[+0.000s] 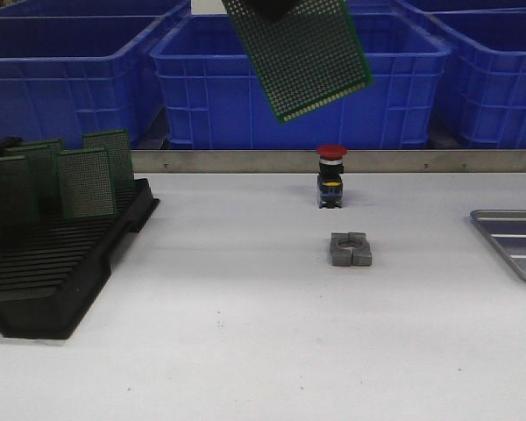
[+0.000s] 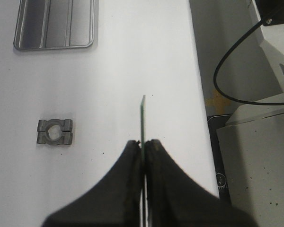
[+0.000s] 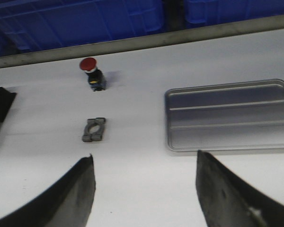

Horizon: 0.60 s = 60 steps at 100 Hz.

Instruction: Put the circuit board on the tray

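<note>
Left gripper (image 2: 143,144) clamped on the green perfboard (image 1: 300,54), high at top centre — tray (image 1: 515,241) sits at right edge, empty; right gripper (image 3: 144,189) open.

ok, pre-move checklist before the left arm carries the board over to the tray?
1. Left claw shut on circuit board: ok.
2. Board lifted above the table, off the black rack: ok.
3. Tray floor bare: ok.
4. Right claw open, holding nothing, not over the tray: ok.
5. Metal clamp block and red push button stand between rack and tray; board's clearance above them: cannot tell.
</note>
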Available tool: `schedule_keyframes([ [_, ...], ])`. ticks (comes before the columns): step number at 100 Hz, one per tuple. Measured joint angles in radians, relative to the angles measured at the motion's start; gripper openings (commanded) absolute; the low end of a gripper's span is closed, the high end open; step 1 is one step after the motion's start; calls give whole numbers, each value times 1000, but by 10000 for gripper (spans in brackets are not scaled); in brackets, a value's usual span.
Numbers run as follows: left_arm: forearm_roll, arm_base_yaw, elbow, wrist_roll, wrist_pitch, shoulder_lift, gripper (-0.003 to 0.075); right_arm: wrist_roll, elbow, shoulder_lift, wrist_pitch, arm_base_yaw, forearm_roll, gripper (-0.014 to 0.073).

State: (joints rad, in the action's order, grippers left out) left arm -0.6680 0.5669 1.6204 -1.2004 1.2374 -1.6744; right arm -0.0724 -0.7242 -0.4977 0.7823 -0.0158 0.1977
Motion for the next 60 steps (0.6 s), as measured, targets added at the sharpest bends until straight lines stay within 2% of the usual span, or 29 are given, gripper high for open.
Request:
schedule_keyframes([
  [13, 0, 0, 0, 0, 0, 0, -18, 222, -18, -89, -24, 0, 174, 489],
  [23, 0, 0, 0, 0, 0, 0, -18, 485, -38, -181, -15, 0, 338, 489],
  [46, 0, 0, 0, 0, 0, 0, -18, 1061, -79, -412, 86, 0, 673, 489],
  [60, 0, 0, 0, 0, 0, 0, -18, 1323, -94, -533, 155, 0, 818, 489],
])
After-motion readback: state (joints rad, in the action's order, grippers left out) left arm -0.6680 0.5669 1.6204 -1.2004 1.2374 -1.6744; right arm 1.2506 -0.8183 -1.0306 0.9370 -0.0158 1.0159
